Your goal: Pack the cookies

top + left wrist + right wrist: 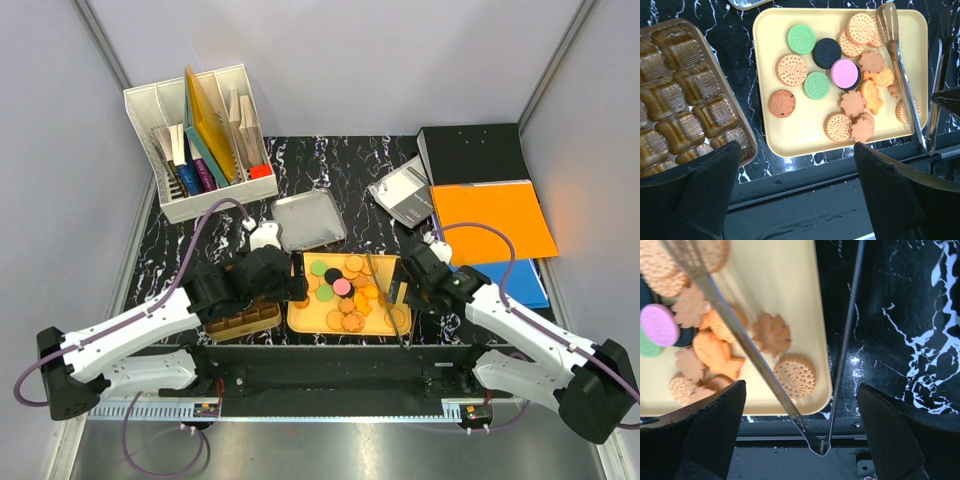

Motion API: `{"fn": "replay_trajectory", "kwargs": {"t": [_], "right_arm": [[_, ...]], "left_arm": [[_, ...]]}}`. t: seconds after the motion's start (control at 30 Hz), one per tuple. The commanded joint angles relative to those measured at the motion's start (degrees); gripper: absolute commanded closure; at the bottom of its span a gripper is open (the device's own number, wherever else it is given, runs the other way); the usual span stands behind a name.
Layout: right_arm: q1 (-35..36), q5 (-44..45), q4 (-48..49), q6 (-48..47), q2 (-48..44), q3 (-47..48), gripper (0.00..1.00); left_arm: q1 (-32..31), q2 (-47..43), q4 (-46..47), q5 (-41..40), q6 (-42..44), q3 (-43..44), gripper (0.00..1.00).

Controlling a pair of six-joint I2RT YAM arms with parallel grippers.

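The cookies [345, 290] lie in a loose pile on a yellow tray [305, 322]: tan rounds, green, pink, dark ones and orange fish and leaf shapes [840, 75]. A brown moulded insert tray [240, 322] with empty pockets [685, 100] lies left of it. Metal tongs [388, 300] lie across the yellow tray's right edge [740, 335]. My left gripper [295, 280] is open and empty above the tray's near left edge [795, 195]. My right gripper [400, 290] is open, and its fingers straddle the tongs' hinge end [800, 435] without touching it.
A silver tin lid [310, 220] lies behind the yellow tray. A white desk organiser [200, 140] stands at the back left. A black binder [470, 152], an orange folder [495, 220] and a grey booklet [400, 195] lie at the right. The table's front rail [330, 355] runs just below the trays.
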Motion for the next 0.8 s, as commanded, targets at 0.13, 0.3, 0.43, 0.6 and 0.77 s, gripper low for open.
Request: {"fn": "replay_trajectory", "kwargs": {"t": [0.13,0.3,0.43,0.6,0.77], "right_arm": [[0.3,6.3,-1.6,9.6,-0.5,-3.0,0.00],[0.3,6.3,-0.6,10.7,1.0,-4.5,0.10],[0.3,6.2,1.3,12.2,3.2,-4.9,0.30],[0.2,5.1,4.1,12.6,6.0,-5.0,0.50],[0.2,5.2,5.8,12.2,8.3,-4.1,0.66]], "left_arm": [[0.0,2.7,3.5,3.0,-2.0,1.8,0.01],[0.0,1.1,3.4,3.2,-2.6,0.3,0.01],[0.0,0.6,3.5,4.3,-3.2,-1.1,0.01],[0.0,-0.7,3.2,4.7,-3.4,-2.0,0.01],[0.0,-2.1,3.1,4.5,-3.1,-2.8,0.01]]}}
